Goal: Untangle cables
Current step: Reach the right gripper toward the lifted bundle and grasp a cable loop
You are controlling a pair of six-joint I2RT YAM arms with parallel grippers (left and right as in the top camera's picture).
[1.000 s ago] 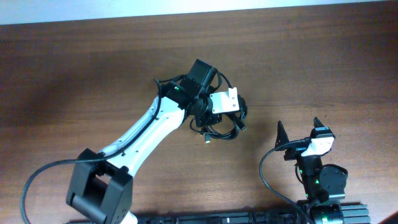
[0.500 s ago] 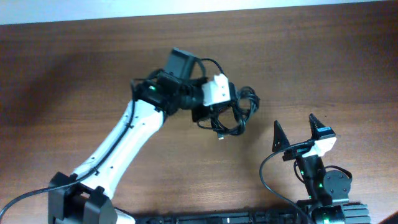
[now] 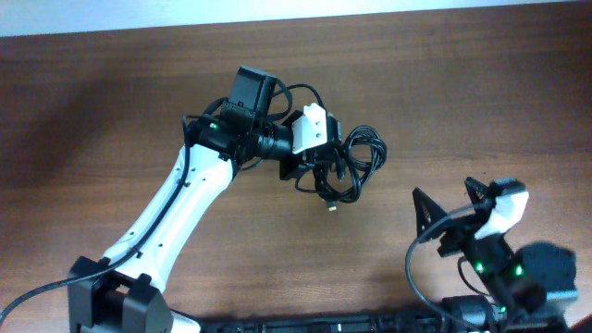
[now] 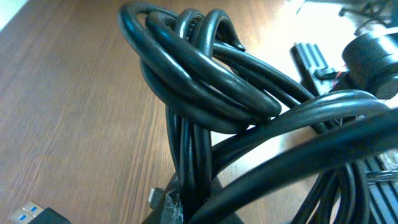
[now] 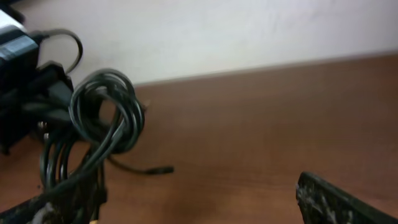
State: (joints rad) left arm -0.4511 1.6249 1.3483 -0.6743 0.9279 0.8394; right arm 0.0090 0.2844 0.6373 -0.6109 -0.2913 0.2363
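Note:
The cables [image 3: 350,165] are a knotted bundle of thin black cords, held up above the middle of the wooden table. My left gripper [image 3: 314,171] is shut on the bundle's lower strands. In the left wrist view the loops [image 4: 205,74] fill the frame, with a blue USB plug [image 4: 28,213] at the bottom left. My right gripper [image 3: 453,208] is open and empty at the front right, apart from the bundle. In the right wrist view the bundle [image 5: 102,118] hangs at the left, a plug end [image 5: 163,169] trailing out, and one finger [image 5: 342,202] shows at the bottom right.
The wooden table [image 3: 111,111] runs to a pale wall edge at the back. A black rail [image 3: 370,324] lies along the front edge. The right arm's own thick wire [image 3: 412,273] loops beside its base.
My left gripper has lifted the cable bundle nearly straight up. The right arm has risen, its gripper still open.

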